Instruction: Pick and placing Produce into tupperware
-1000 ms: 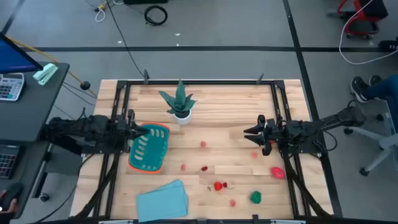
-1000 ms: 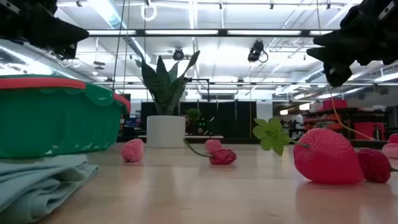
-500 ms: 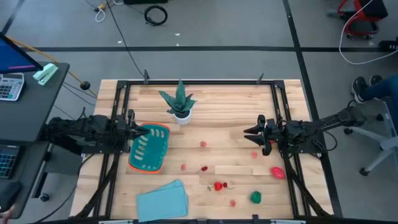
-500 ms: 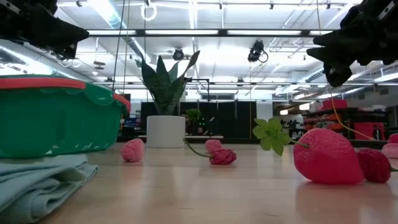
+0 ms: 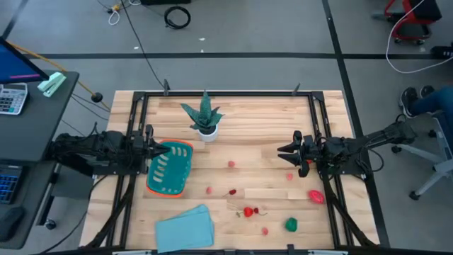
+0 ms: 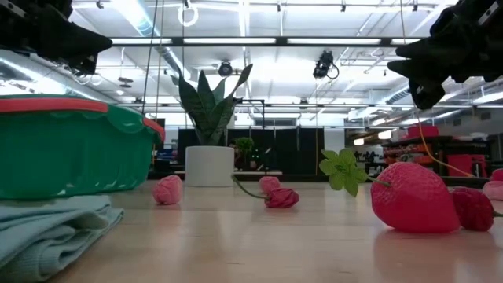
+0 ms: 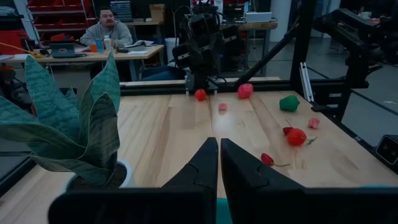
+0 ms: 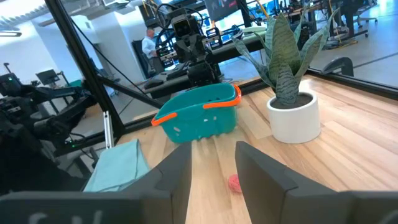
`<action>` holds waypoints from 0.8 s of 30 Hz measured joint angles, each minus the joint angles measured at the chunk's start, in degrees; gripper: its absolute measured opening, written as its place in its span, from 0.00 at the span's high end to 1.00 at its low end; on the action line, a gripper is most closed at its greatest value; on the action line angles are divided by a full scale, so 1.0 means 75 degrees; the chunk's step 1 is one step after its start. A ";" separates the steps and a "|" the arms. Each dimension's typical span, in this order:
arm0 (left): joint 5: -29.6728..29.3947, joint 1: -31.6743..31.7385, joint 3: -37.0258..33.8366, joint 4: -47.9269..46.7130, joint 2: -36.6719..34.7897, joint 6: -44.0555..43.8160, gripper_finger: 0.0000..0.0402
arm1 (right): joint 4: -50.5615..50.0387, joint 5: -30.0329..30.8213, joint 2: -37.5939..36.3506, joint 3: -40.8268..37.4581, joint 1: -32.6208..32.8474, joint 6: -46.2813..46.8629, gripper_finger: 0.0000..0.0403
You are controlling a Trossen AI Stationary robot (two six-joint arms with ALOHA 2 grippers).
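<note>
While both arms are hovering idle, the left gripper [image 5: 162,149] is sitting pinched closed, empty, at the tub's [image 5: 171,168] far rim, plant [image 5: 204,117] just beyond. Right gripper [image 5: 283,152] is gaping narrowly, holding nothing; pink piece [image 5: 289,176] is lying just beside it, strawberry [image 5: 316,196] nearer its wrist, remaining produce [image 5: 248,211] scattered between grippers. No readable labels anywhere.

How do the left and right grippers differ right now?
The left gripper has its fingers pressed shut; the right gripper has a clear gap between its fingers. The left gripper hangs at the tupperware edge; the right gripper hangs over bare table, near a small pink piece. Both are empty, raised off the table and pointing inward.
</note>
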 joint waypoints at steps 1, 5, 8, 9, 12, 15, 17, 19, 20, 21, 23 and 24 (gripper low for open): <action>-0.0001 0.0001 0.0000 -0.0003 0.0003 -0.0001 0.93 | 0.0000 0.0000 0.0000 0.0000 0.0001 -0.0002 0.67; -0.0002 0.0001 0.0000 -0.0002 0.0003 0.0001 0.92 | 0.0000 0.0002 0.0000 0.0000 -0.0002 -0.0002 0.67; -0.0001 0.0002 0.0000 -0.0001 0.0001 0.0001 0.91 | 0.0000 0.0002 0.0000 0.0000 0.0001 0.0000 0.67; -0.0001 0.0003 0.0000 -0.0001 0.0002 0.0001 0.91 | 0.0000 0.0001 0.0000 0.0000 -0.0002 0.0001 0.67; -0.0002 0.0003 0.0000 0.0000 0.0003 0.0002 0.92 | 0.0000 0.0000 0.0000 0.0000 -0.0002 0.0001 0.67; 0.0001 0.0003 0.0000 -0.0003 0.0002 0.0000 0.93 | 0.0000 0.0000 0.0000 -0.0001 -0.0001 -0.0002 0.67; -0.0001 0.0003 0.0000 -0.0002 0.0002 0.0001 0.94 | 0.0000 0.0001 0.0000 0.0000 -0.0001 -0.0001 0.67; 0.0001 0.0003 0.0000 0.0000 0.0001 0.0002 0.94 | 0.0000 0.0000 0.0000 0.0000 -0.0001 0.0000 0.67; 0.0001 0.0002 0.0000 0.0000 0.0000 0.0000 0.94 | 0.0000 0.0000 0.0000 0.0000 -0.0001 -0.0001 0.67; -0.0001 0.0001 0.0000 0.0003 0.0001 0.0001 0.94 | 0.0000 0.0000 0.0000 0.0000 -0.0002 -0.0001 0.67; -0.0002 0.0000 0.0000 0.0003 0.0001 0.0000 0.94 | 0.0000 0.0001 0.0000 0.0000 -0.0002 -0.0002 0.67; -0.0002 0.0001 0.0000 0.0003 0.0001 0.0001 0.94 | 0.0000 0.0001 0.0000 -0.0002 -0.0001 0.0001 0.67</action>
